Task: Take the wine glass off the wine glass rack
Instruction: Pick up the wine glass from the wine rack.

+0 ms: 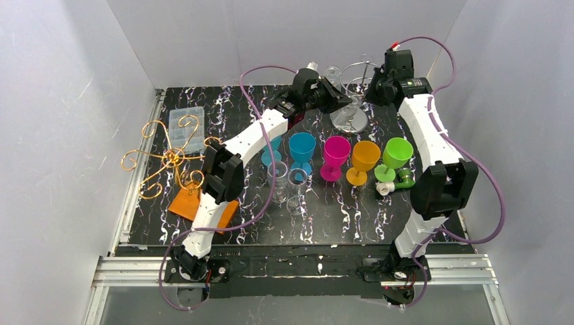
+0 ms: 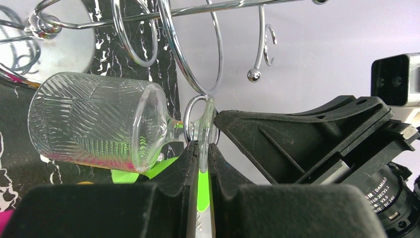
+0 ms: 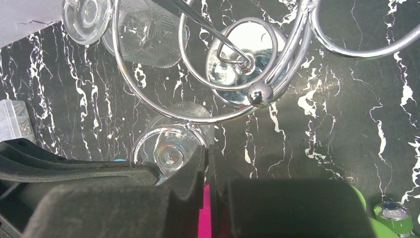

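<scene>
From above, we see the left arm (image 1: 250, 139) and right arm (image 1: 423, 128) meeting at the rack (image 1: 350, 120), far centre. At the left wrist, our left gripper (image 2: 199, 151) pinches the foot of the glass (image 2: 94, 121). Its stem sits in a rack loop, bowl pointing downward. At the right wrist, the right gripper (image 3: 208, 153) is closed just beside the glass; whether it grips anything, we cannot tell.

Bright, even light; glare on the chrome rack (image 3: 260, 93); foreground blurred.

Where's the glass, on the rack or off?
On: the glass hangs upside down, stem through a loop of the rack, left gripper shut on its foot.
</scene>
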`<move>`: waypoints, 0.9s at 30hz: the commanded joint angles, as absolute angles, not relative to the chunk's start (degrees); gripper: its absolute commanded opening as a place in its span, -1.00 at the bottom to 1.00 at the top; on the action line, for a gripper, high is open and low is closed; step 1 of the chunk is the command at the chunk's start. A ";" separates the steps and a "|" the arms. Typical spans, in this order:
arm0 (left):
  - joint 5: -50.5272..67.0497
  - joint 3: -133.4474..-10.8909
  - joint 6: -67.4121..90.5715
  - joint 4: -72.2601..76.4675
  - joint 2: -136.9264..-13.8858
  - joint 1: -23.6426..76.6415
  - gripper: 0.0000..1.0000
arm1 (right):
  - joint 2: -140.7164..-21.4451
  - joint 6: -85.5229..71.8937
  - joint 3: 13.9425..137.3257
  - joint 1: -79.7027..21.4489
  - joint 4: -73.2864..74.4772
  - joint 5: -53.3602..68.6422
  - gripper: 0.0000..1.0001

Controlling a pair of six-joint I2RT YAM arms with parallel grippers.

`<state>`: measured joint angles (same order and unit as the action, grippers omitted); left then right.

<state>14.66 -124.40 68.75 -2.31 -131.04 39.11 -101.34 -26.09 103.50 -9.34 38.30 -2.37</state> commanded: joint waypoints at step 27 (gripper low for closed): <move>14.09 -132.82 63.48 -15.72 -122.99 41.21 -1.00 | -107.11 -22.89 112.97 -8.88 44.36 -1.75 -0.49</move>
<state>11.99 -127.98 64.38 -13.72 -128.75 40.23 -104.88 -24.82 110.91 -9.61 44.93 1.52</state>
